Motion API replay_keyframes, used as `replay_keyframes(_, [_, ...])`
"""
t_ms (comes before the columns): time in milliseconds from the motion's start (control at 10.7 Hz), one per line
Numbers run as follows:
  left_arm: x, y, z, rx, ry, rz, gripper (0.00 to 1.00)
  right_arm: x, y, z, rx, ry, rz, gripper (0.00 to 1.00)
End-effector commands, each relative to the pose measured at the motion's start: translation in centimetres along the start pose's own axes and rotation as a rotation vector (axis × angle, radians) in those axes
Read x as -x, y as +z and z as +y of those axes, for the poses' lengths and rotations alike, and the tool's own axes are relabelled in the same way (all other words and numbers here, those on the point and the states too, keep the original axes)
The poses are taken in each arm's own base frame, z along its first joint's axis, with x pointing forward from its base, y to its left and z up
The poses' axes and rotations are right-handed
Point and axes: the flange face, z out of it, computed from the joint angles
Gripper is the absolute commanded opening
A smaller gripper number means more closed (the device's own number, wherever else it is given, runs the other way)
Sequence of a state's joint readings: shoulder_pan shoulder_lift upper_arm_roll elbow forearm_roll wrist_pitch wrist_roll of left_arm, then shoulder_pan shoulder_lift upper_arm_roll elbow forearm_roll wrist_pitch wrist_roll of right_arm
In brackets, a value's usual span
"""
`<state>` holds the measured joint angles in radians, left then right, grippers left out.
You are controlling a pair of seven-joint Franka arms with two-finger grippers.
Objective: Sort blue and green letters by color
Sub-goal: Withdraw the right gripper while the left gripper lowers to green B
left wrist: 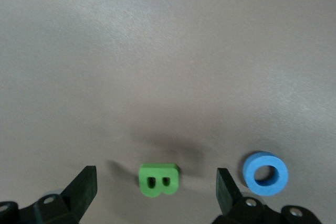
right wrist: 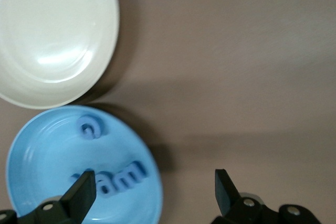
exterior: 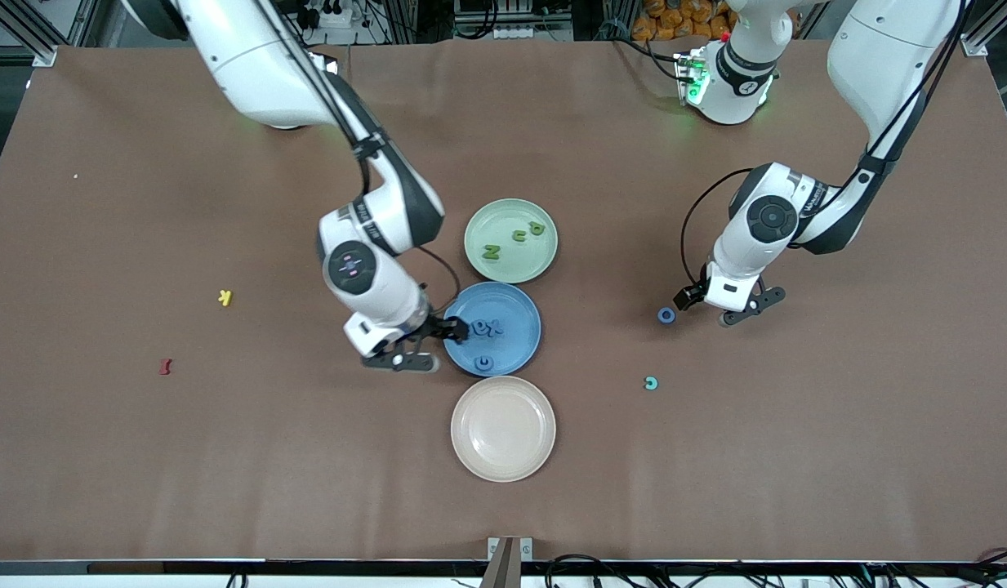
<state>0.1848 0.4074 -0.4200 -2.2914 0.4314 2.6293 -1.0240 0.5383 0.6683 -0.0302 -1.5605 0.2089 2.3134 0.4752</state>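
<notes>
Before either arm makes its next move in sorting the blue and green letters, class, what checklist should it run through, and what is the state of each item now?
1. Right gripper open at the blue plate's edge, nothing held: ok.
2. Blue letters lie inside the blue plate: ok.
3. Green plate holds only green letters: ok.
4. Left gripper open, straddling the green B on the table: ok.
5. Blue O beside that gripper sits outside its fingers: ok.
6. All letters sorted: not ok; the green B, blue O and a teal C remain on the table.
</notes>
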Motion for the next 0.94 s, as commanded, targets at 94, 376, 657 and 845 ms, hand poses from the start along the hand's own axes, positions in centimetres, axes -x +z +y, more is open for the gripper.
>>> replay_keyframes(94, [0.1, 1.0, -0.5, 0.022, 0.028, 0.011, 1.00, -4.4, -5.4, 10.0, 0.014, -0.075, -0.077, 1.00])
replay_keyframes(376, [0.2, 1.3, -0.5, 0.024, 0.029, 0.004, 1.00, -7.0, -7.6, 18.1, 0.145, -0.103, -0.073, 1.00])
replay_keyframes(657, [0.3, 1.5, -0.5, 0.023, 0.008, 0.000, 1.00, -9.1, -8.8, 25.6, 0.255, -0.076, -0.048, 1.00])
replay_keyframes(845, [0.0, 1.5, -0.9, 0.023, -0.035, 0.000, 1.00, -10.0, -11.1, 30.2, 0.253, -0.074, -0.031, 1.00])
